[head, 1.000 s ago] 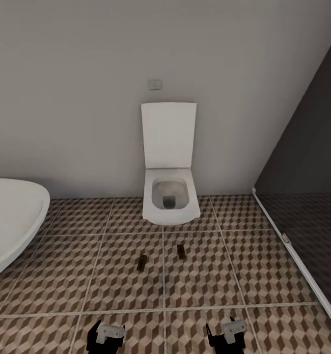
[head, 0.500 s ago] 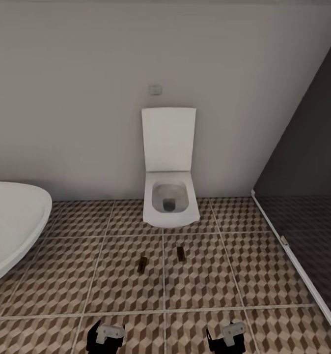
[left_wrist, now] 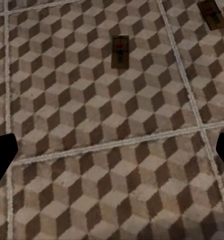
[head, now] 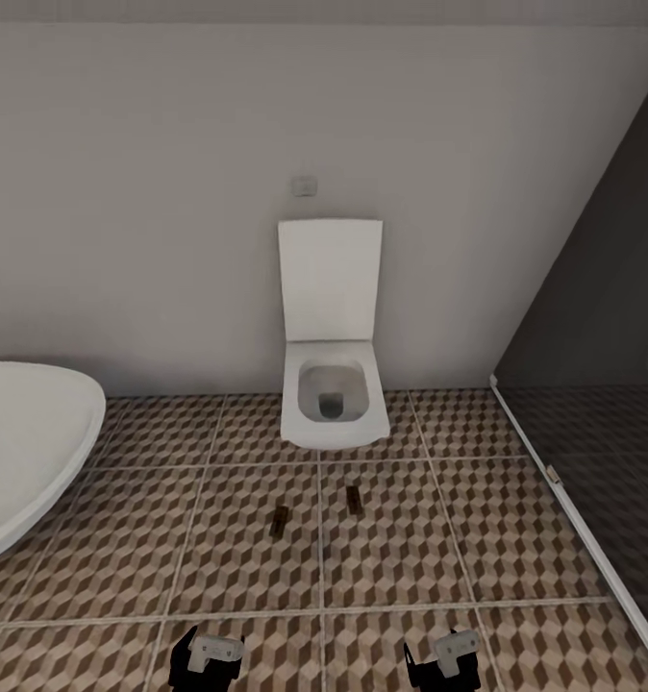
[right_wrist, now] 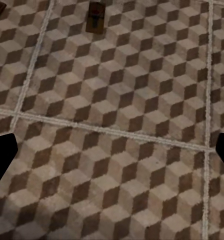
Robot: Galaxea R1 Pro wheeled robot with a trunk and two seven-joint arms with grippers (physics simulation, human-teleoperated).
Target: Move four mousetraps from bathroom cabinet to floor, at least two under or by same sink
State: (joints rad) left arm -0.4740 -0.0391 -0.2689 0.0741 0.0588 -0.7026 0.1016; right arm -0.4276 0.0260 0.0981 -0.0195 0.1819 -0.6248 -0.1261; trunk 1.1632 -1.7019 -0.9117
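Right now I have both arms low over the bathroom floor [head: 218, 567], and going left to right I see the rounded white bathtub [head: 26, 442] well off to the outside of my left pincer [head: 206, 655], then the two pincers side by side, then the dark glass shower screen [head: 593, 404] out beyond my right pincer [head: 445, 654]. Both pincers are released and carry nothing: each wrist view shows the dark fingertips spread wide at the edges with bare tile between them. Two mousetraps lie flat on the tiles ahead of the pincers, well apart from them and short of the white toilet [head: 332, 404]: the left mousetrap [head: 280, 520] sits ahead of the left pincer and slightly inward, the right mousetrap [head: 354, 497] a little further on, inward of the right pincer. They look like small thin wooden boards with dark wire on top; the left wrist view hints at a reddish spot on the nearer one [left_wrist: 120, 51]. My worry is placement: I see no sink near them, so leaving them here would likely fail the sink condition. Picking them up is tricky too, since boards this flat give the fingers little edge to catch and could skid across the tile.
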